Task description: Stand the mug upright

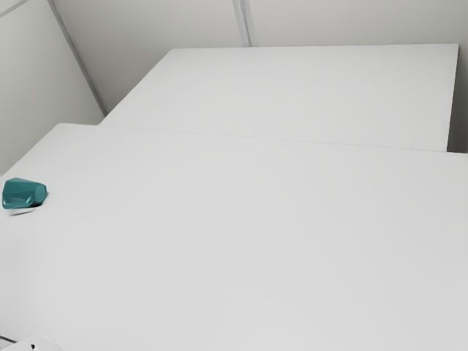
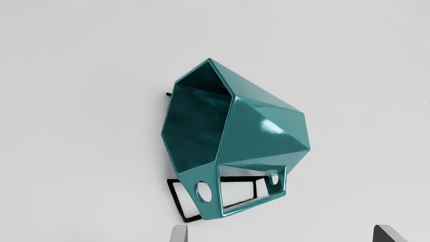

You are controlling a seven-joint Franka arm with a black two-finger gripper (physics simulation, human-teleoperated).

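Observation:
A teal faceted mug lies on its side near the exterior view's left edge. In the wrist view the mug shows its dark open mouth facing one way and its narrower base the other, with the angular handle on the side nearer the fingertips. My gripper stands open, its two fingertips wide apart and nothing between them. The mug lies just beyond the tips, apart from them.
The white table carries the mug. Behind it is another white surface, with pale walls beyond. A white rounded piece shows at the exterior view's lower left corner.

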